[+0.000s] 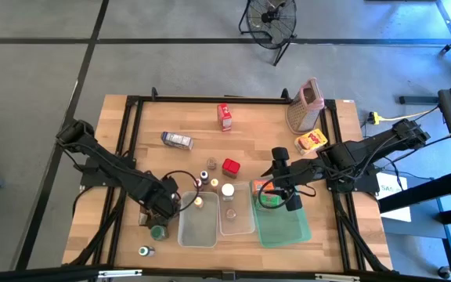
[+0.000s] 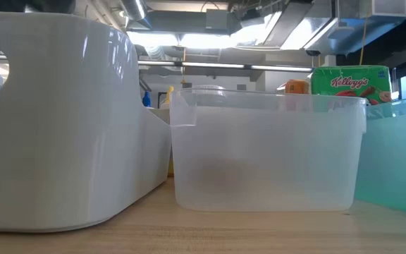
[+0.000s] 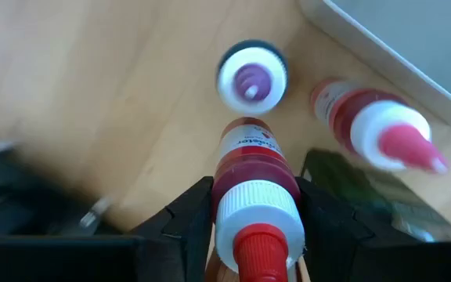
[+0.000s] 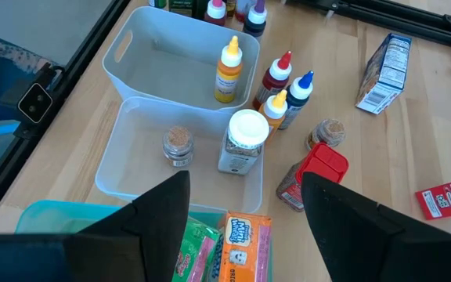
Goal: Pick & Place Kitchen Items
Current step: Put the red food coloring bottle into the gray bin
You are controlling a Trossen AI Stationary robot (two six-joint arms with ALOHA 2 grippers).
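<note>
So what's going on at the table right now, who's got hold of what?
The left gripper has its fingers closed around a small red bottle with a red cap, beside the left clear tub. The right gripper hangs open over the green tray, where two cartons lie. A small jar sits in the middle tub; other bottles and cartons are out on the table.

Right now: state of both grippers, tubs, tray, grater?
left gripper: shut on red-capped bottle, beside the left tub.
right gripper: open, empty, over the green tray.
left tub: holds one yellow-capped bottle.
middle tub: holds one small jar and one white-capped jar.
grater: upright.
</note>
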